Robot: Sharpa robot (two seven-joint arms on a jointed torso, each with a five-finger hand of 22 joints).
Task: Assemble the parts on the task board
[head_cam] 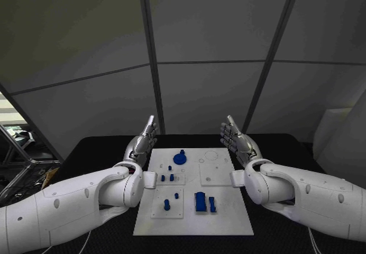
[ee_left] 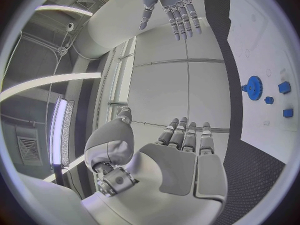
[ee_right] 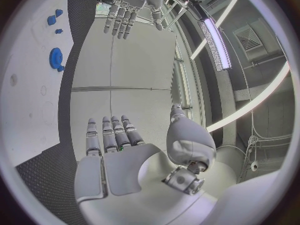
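Both hands wait flat and bare on either side of the task board (head_cam: pixel 229 225) — nothing held.

From where I stand, the left hand (head_cam: pixel 143 138) and the right hand (head_cam: pixel 236 136) hover with fingers straight and slightly apart, palms turned toward each other across the board's far end. Between them, just beyond the wrists, lies a blue gear (head_cam: pixel 180 157); nearer the forearms small blue pegs (head_cam: pixel 168 175) stand on a raised plate, and closest to the robot two taller blue blocks (head_cam: pixel 203 202) stand side by side. The board rests on the black table (head_cam: pixel 99 144), well clear of every fingertip.
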